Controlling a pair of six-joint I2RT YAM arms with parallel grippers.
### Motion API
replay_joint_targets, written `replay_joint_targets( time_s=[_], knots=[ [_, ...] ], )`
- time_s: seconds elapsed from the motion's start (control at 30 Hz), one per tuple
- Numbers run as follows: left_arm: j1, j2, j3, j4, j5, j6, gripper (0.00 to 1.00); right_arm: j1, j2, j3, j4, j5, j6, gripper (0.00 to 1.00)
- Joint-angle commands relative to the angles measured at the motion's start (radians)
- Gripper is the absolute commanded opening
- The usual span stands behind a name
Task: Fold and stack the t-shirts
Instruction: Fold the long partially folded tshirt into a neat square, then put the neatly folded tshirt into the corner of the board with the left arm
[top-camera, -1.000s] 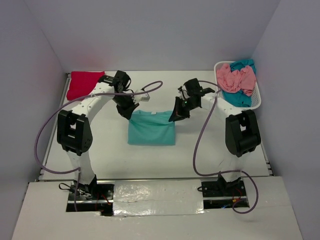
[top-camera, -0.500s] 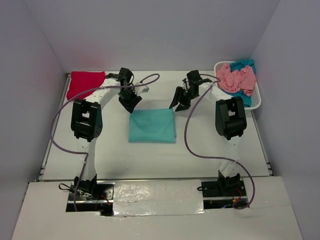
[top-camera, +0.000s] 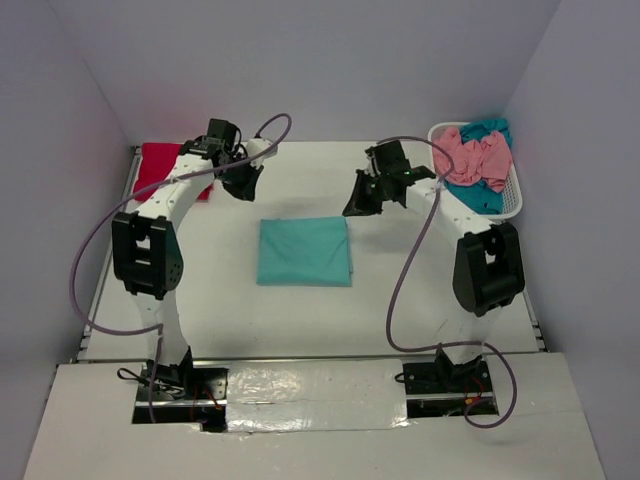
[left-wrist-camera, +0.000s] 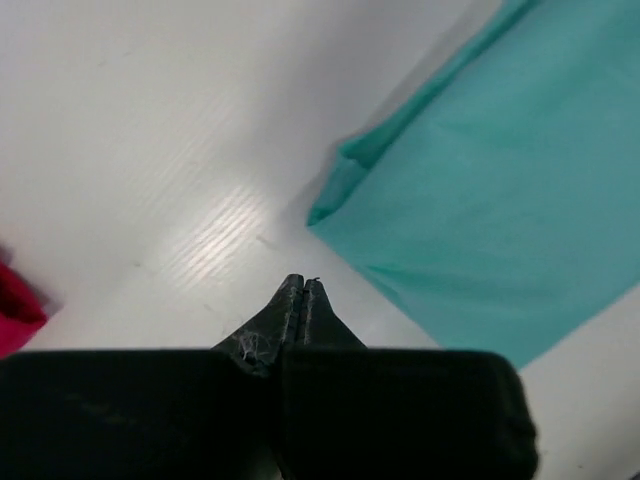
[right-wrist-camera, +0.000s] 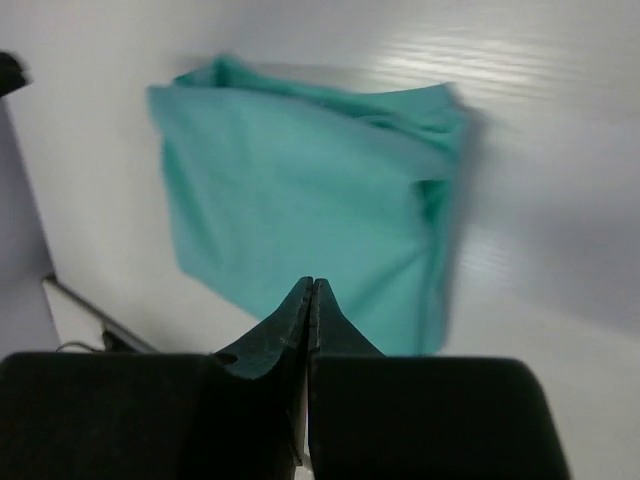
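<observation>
**Inspector:** What has changed over the last second?

**Assistant:** Both end effectors were at the far corners of the mint-teal shirt (top-camera: 305, 251), and its collar was showing. It now lies as a flat folded rectangle at the middle of the table (top-camera: 400, 300), with the collar out of sight. Both arms have drawn back toward the far side.

**Inspector:** State of the end effectors?

**Assistant:** The left end effector (top-camera: 243, 183) has its fingers pressed together and holds nothing. The right end effector (top-camera: 358, 203) is likewise closed and empty. Each hangs beyond a far corner of the shirt, clear of the cloth.

**Inspector:** Edges and room?

**Assistant:** The shirt's sides run straight. The left wrist view shows layered folds at its far left corner. Bare table borders all four sides.

**Inspector:** Surroundings?

**Assistant:** The crimson shirt (top-camera: 155, 165) lies in the far left corner, partly hidden by the left arm. The basket (top-camera: 512, 208) sits in the far right corner. The pink shirt (top-camera: 470, 155) is heaped in it over the darker teal-blue shirt (top-camera: 487, 128). Both are well apart from the folded shirt.
</observation>
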Motion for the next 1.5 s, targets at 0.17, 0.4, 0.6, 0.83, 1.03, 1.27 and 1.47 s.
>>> replay_joint_targets(
  time_s=[0.17, 0.4, 0.6, 0.83, 1.03, 1.27, 1.47],
  knots=[
    [-0.067, 0.104, -0.049, 0.013, 0.152, -0.080, 0.00, 0.065, 0.205, 0.024, 0.141, -0.075, 0.078, 0.00],
    [-0.057, 0.204, -0.055, 0.112, 0.029, -0.126, 0.00, -0.013, 0.291, 0.065, 0.212, -0.057, 0.129, 0.00],
    [-0.031, 0.268, 0.063, 0.106, 0.034, -0.140, 0.08, -0.036, 0.400, 0.163, 0.160, -0.061, 0.110, 0.00],
    [-0.028, 0.218, 0.203, 0.128, -0.052, -0.223, 0.26, -0.054, 0.342, 0.199, 0.098, -0.023, 0.057, 0.00],
    [0.081, 0.051, 0.275, 0.149, -0.033, -0.342, 0.46, -0.085, 0.174, 0.132, 0.032, 0.107, -0.008, 0.14],
    [0.019, -0.082, -0.114, 0.045, 0.081, -0.231, 0.62, -0.074, 0.022, -0.114, 0.104, 0.060, -0.008, 0.23],
    [0.017, -0.040, -0.285, 0.109, 0.055, -0.352, 0.85, -0.059, -0.057, -0.278, 0.162, 0.032, 0.018, 0.28]
  ],
)
